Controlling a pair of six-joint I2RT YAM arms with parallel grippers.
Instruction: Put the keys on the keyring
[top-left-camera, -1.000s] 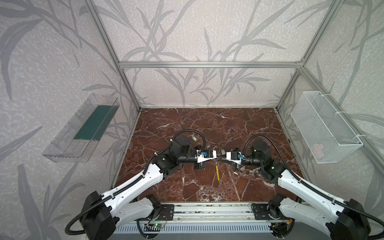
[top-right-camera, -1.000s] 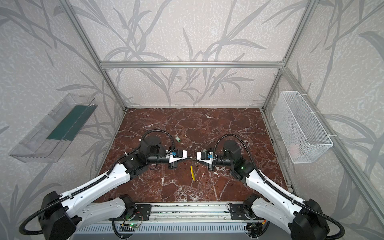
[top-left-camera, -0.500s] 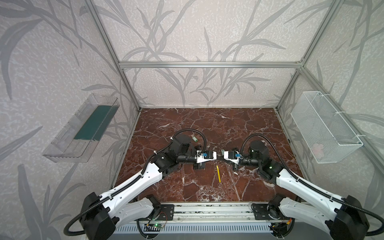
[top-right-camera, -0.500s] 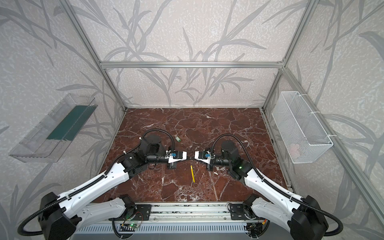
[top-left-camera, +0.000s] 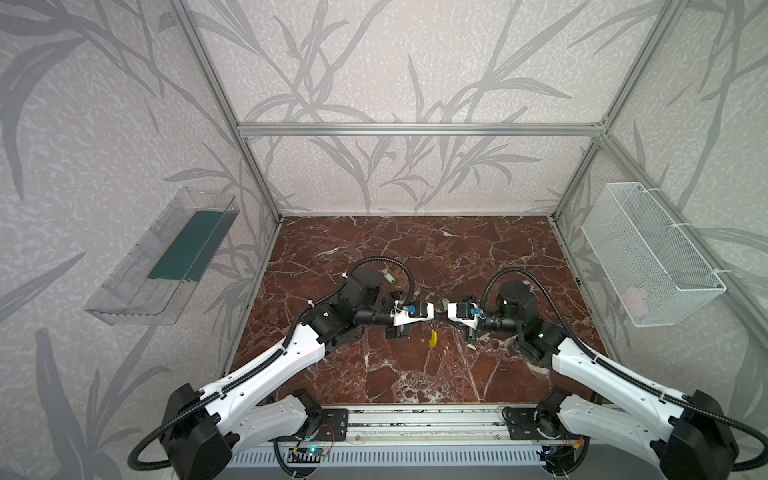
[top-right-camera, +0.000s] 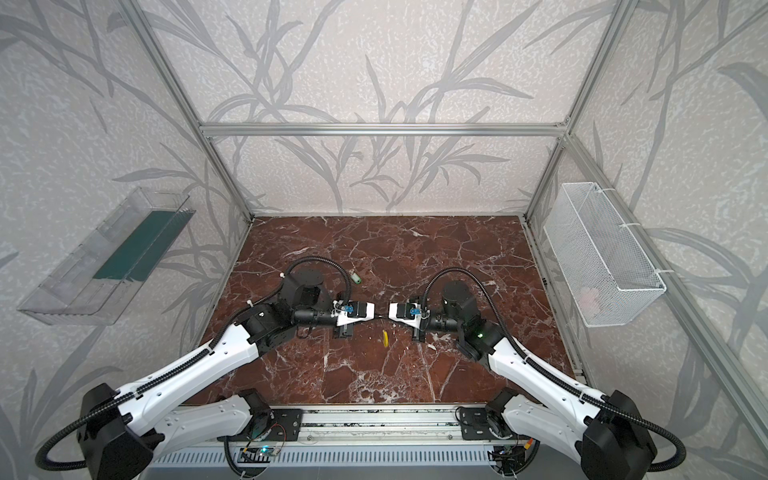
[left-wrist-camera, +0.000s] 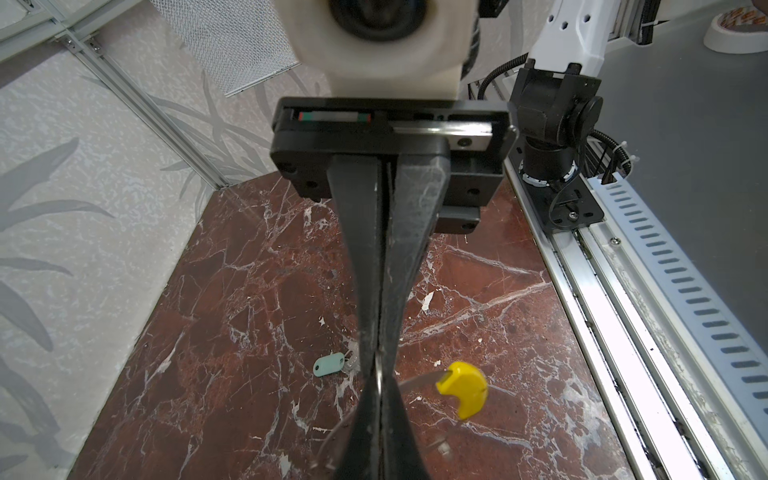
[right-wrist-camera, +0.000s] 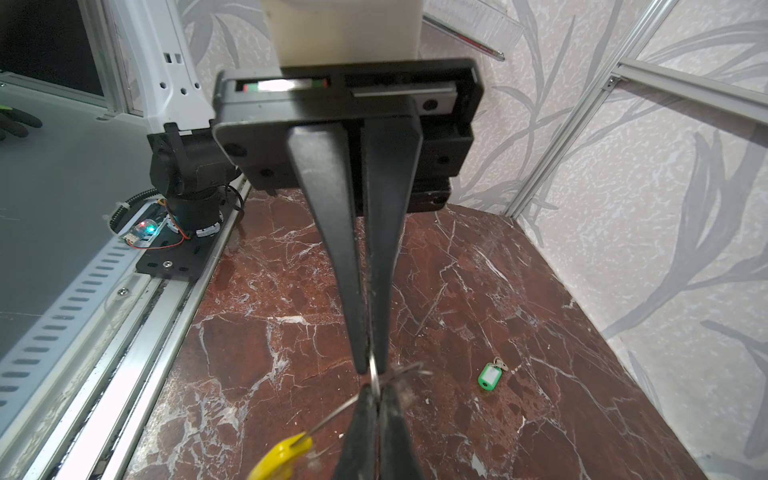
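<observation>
Left wrist view: my left gripper (left-wrist-camera: 379, 355) narrow over large thin grey metal keyring (left-wrist-camera: 462, 388) with yellow sleeve, can't tell if gripping; my right gripper (left-wrist-camera: 380, 391) pinches its wire. Small mint-headed key (left-wrist-camera: 329, 365) on red marble floor (left-wrist-camera: 249, 291) beside tips, floor open around. White mesh wall basket (top-left-camera: 648, 266) holds pale pink item (top-left-camera: 636, 297). Right wrist shows small green-headed key (right-wrist-camera: 490, 377) instead.

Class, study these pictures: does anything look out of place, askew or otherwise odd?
Nothing is spilled or damaged, but one thing is odd. The right gripper pinches the keyring by its wire, and the left gripper meets it tip to tip. Meanwhile the mint key and the green-tagged key lie loose on the table, neither threaded.
</observation>
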